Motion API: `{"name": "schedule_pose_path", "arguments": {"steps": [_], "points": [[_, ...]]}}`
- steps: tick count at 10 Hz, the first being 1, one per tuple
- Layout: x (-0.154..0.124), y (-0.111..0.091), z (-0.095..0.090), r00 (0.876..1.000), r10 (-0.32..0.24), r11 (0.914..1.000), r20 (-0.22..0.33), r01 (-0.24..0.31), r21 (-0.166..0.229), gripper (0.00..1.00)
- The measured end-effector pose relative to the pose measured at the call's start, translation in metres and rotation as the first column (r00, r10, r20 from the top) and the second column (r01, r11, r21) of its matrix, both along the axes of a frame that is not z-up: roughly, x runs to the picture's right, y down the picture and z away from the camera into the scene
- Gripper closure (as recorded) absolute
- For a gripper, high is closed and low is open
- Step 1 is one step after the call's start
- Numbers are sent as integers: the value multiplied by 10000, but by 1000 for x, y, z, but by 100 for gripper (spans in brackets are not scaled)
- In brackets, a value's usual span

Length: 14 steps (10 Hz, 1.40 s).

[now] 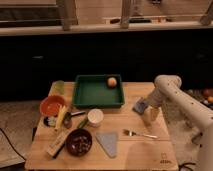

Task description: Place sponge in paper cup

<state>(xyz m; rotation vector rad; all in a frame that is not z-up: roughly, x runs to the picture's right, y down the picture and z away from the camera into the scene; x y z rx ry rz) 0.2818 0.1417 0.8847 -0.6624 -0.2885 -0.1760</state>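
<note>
The sponge (140,106) is a small blue-grey block on the wooden table (150,155), right of the green tray. My gripper (149,115) hangs from the white arm (167,84) at the table's right side. It is low over the table, right beside the sponge on its right. I cannot tell whether it touches the sponge. The paper cup (95,117) stands upright in front of the tray, well to the left of the gripper, with its mouth open and nothing showing inside.
A green tray (85,97) holds an orange (112,82). A fork (139,134) and a flat grey-blue triangle (108,143) lie in front. At the left are a dark bowl (78,142), an orange bowl (51,105), a yellow-green cup (59,87) and a tan block (57,145).
</note>
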Motion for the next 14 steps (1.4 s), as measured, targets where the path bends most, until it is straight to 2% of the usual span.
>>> {"name": "schedule_pose_path", "arguments": {"steps": [3,6,10,14], "points": [[-2,-9,-9,9994,-197,9994,278,189,297,20],[-10,-13,-9,9964,-592,9972,611,562,503,20],[-28,-21,0,9878,-1261,9906,910,1204,656,20],[-31,-24,21,9837,-1595,9867,827,1561,462,20]]}}
